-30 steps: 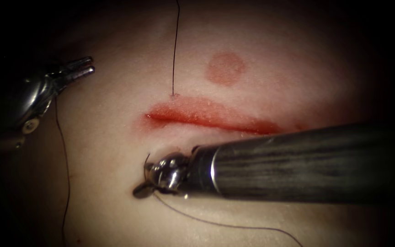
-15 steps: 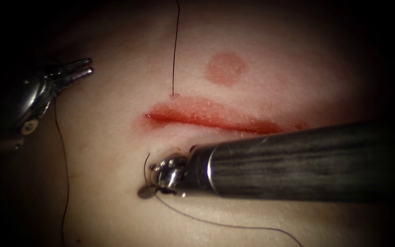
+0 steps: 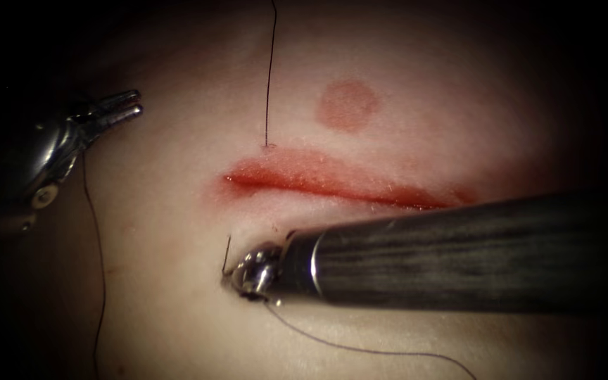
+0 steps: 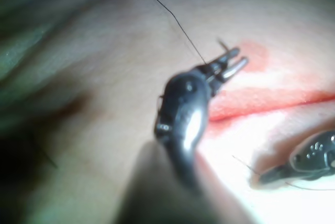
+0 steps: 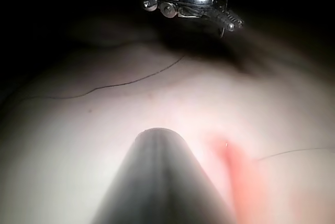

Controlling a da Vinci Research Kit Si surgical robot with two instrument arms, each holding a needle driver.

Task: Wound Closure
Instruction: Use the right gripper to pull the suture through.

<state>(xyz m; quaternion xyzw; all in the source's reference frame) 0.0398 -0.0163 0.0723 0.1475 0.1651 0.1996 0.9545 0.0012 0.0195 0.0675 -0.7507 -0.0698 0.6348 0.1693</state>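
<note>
No legible text, label, brand, number or sign found. Checked: pale pink tissue with its red-edged cut, thin dark thread, grey streaked shaft of the right arm, polished metal left tool. Nothing readable on any.

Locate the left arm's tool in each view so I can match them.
Endoscope view: left tool at the left edge, left of the cut, jaws apart, empty.
Left wrist view: left tool at its shaft's end, by the cut's end.
Right wrist view: left tool beyond the right arm's shaft.
Shared landmark: the cut.
</note>
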